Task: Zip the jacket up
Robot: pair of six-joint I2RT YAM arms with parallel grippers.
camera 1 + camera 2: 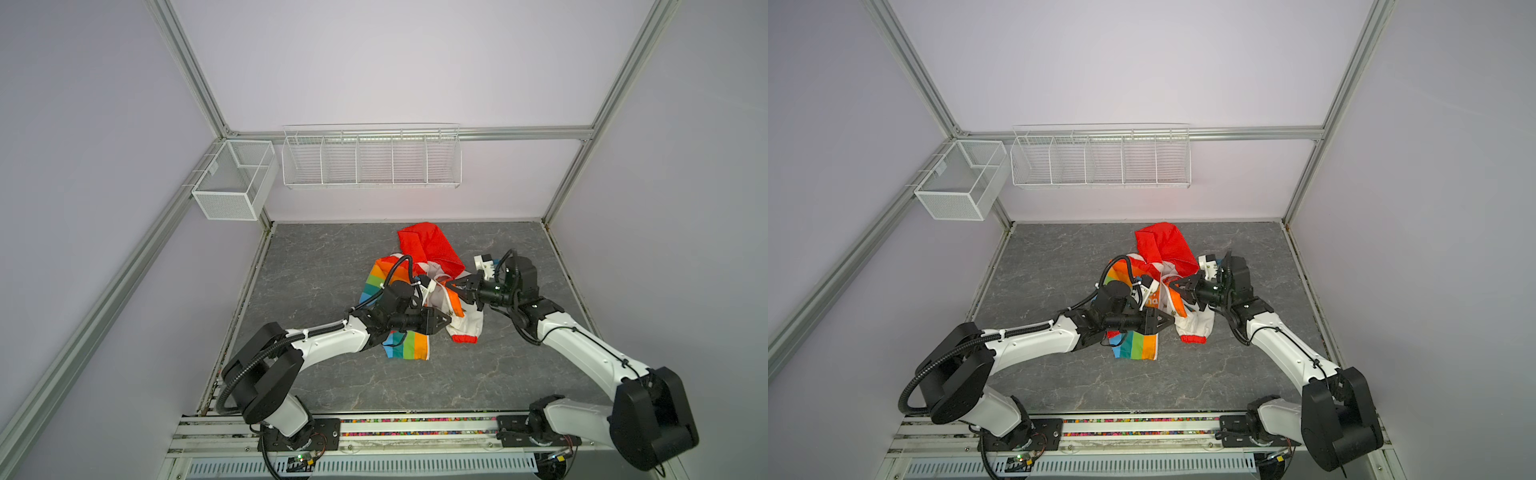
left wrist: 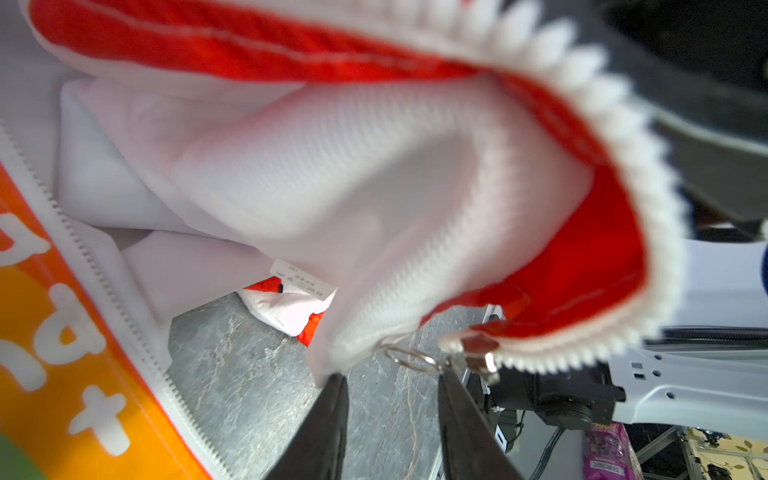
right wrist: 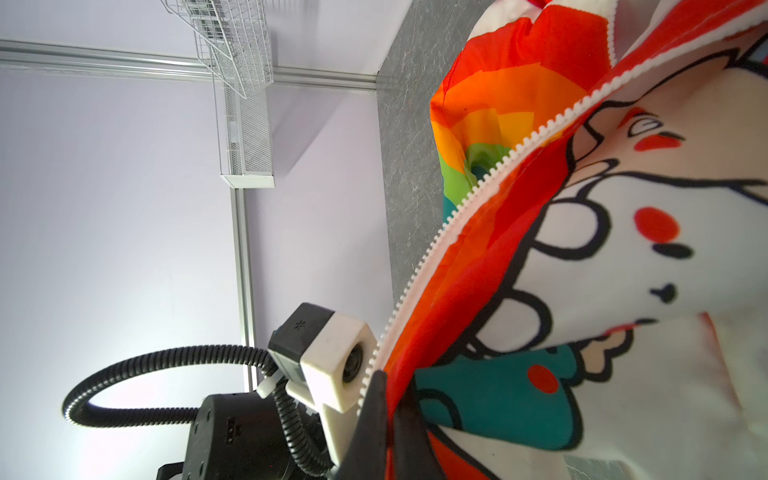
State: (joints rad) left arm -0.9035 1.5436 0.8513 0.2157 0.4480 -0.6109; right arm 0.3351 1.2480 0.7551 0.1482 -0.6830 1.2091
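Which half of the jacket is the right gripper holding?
The white cartoon half: the right gripper pinches its zipper edge; the rainbow half lies by the left gripper.

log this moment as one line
jacket: unzipped, bunched on table | left tool: jaws apart at zipper pull ring | right tool: shut on jacket's zipper edge

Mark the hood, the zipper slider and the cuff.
hood (image 1: 428,245): in a top view, its red middle.
zipper slider (image 2: 482,351): left wrist view, its metal body.
cuff (image 1: 464,339): in a top view, its red band.

Soft even light; the jacket (image 2: 332,166) blurs close up.
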